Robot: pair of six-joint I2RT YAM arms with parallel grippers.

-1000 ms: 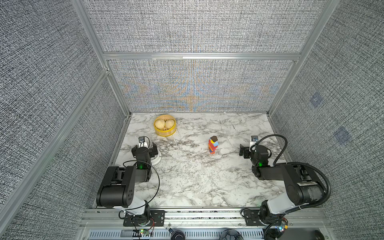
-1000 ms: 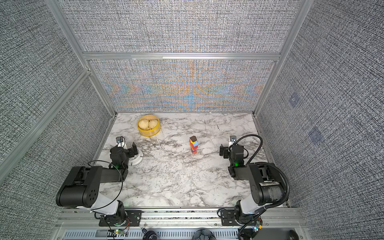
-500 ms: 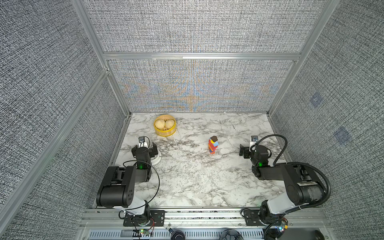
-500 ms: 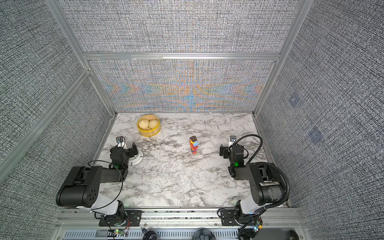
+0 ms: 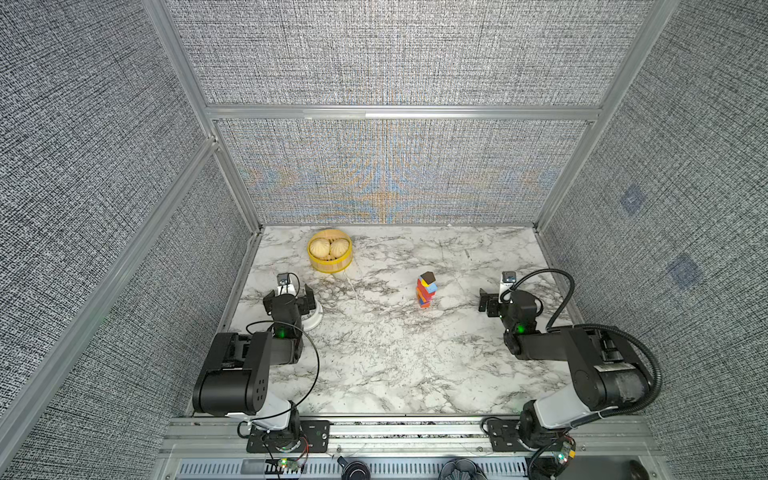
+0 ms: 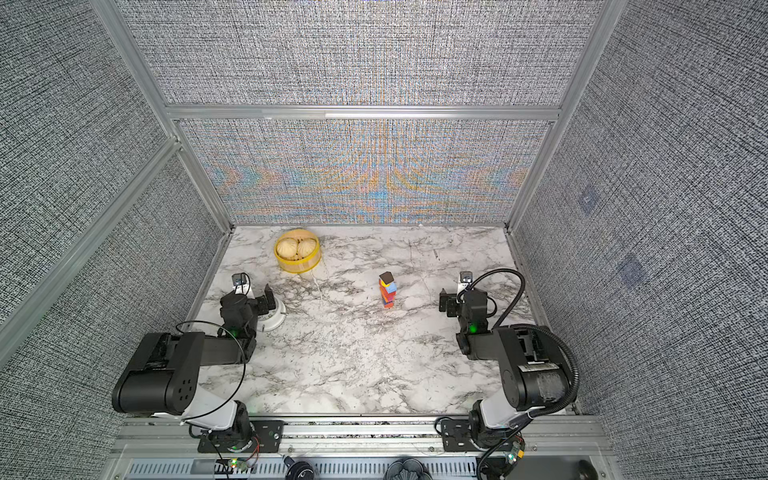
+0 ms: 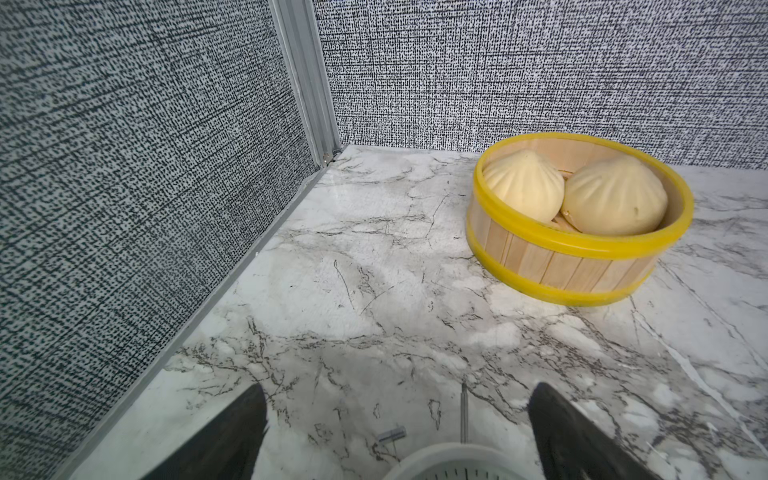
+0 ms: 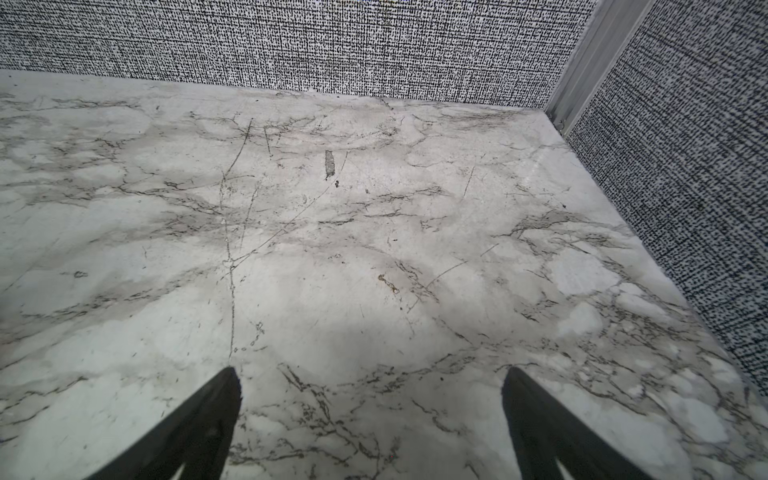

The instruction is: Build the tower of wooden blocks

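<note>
Left gripper: the left gripper [image 7: 397, 399] hangs low over the table [image 5: 395, 353] with its jaws spread wide and nothing between them.
Right gripper: the right gripper [image 8: 370, 374] is spread wide too, with only bare marble between its fingers [image 8: 216, 399].
Tower: the tower [image 5: 427, 290] stands upright on the table between the two grippers, well apart from both and nearer the right one. It shows in both top views [image 6: 387, 290].
Tower make-up: one block wide, with a dark brown block on top and red, yellow, blue and orange blocks beneath. The order lower down is too small to tell.
Tower and wrist views: neither wrist camera catches it.
Clock: a white round clock [image 5: 316, 318] lies flat just under the left gripper. Its rim [image 7: 453, 461] peeks out between the two fingers, and I cannot tell whether they touch it.
Basket: a yellow-rimmed basket [image 7: 573, 266] sits ahead of the left gripper, off to the tower's side and apart from the fingers.
Buns: two pale buns [image 7: 523, 185] rest side by side in the basket, touching each other.
Ahead of the right gripper: open marble runs to the far corner of the grey walls.
</note>
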